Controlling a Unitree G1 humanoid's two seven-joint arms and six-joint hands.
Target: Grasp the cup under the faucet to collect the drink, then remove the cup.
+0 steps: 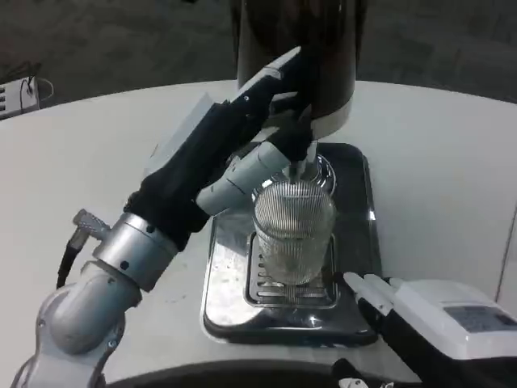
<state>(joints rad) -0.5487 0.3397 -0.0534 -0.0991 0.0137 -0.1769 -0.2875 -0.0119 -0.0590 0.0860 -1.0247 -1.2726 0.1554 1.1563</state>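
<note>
A clear ribbed cup (294, 230) stands upright on the grate of the steel drip tray (228, 279), right under the faucet (297, 158) of the dark dispenser (300, 48). My left hand (234, 141) reaches in from the left above the cup, its fingers at the faucet handle; whether they grip it I cannot tell. My right hand (420, 319) lies low at the front right of the tray, fingertips pointing toward the cup and a little apart from it, holding nothing.
The round white table (436, 162) extends to both sides of the tray. Its front edge curves just below the tray. A small white object (18, 93) lies at the far left edge.
</note>
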